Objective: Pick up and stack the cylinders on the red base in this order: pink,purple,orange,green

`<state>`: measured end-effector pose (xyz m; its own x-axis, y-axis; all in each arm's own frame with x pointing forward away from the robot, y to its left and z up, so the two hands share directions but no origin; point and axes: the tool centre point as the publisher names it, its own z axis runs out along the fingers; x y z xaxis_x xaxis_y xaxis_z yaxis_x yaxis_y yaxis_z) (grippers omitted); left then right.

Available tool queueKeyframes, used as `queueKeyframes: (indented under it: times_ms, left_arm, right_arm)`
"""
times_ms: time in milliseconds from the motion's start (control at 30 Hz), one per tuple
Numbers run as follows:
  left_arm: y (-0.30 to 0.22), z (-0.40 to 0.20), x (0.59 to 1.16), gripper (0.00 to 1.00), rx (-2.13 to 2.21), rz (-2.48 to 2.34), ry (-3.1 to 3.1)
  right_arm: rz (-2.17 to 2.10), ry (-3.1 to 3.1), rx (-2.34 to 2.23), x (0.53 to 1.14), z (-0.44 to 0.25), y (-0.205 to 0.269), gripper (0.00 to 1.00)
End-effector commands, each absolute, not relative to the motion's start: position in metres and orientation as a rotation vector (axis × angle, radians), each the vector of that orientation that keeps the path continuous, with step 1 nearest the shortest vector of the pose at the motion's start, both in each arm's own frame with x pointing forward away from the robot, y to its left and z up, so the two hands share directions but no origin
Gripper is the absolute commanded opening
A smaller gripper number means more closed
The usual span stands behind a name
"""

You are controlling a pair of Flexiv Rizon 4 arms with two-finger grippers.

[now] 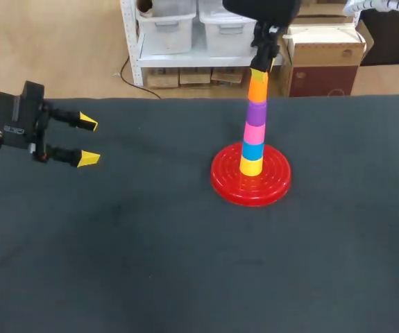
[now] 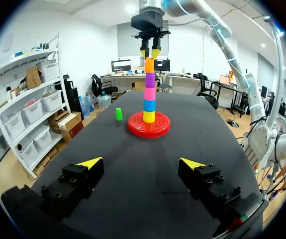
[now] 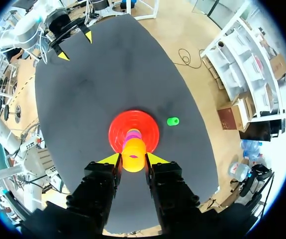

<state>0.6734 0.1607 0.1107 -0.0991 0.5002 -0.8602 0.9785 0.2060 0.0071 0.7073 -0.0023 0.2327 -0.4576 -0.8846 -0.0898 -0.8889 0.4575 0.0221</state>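
On the red base (image 1: 221, 182) stands a tower of yellow, blue, pink (image 1: 254, 132), purple (image 1: 256, 111) and orange cylinders (image 1: 257, 89). My right gripper (image 3: 134, 159) hangs straight above the tower, shut on the upper end of the orange cylinder (image 3: 133, 152), which rests on the purple one. The green cylinder (image 3: 172, 121) stands upright on the cloth beyond the base, also seen in the left wrist view (image 2: 118, 114); the head view does not show it. My left gripper (image 1: 88, 141) hovers open and empty at the table's left side, well away from the tower.
A dark cloth covers the table (image 1: 150, 263). The tower (image 2: 149, 89) leans slightly and my right arm comes down over it from the right side. Only the base and the green cylinder lie on the cloth.
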Motion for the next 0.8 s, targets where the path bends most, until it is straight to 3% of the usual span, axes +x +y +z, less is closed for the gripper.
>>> queueKeyframes:
  times_ms: [33,800]
  left_arm:
    - [0.161,0.110,0.673,1.00,1.396,-0.788,1.710]
    - [0.161,0.110,0.673,1.00,1.396,-0.788,1.710]
  right_arm:
    - [0.103,2.625,-1.606,0.705,0.229,-0.005,0.00]
    - [0.109,2.661,-1.674,0.707,0.217,0.003,0.00]
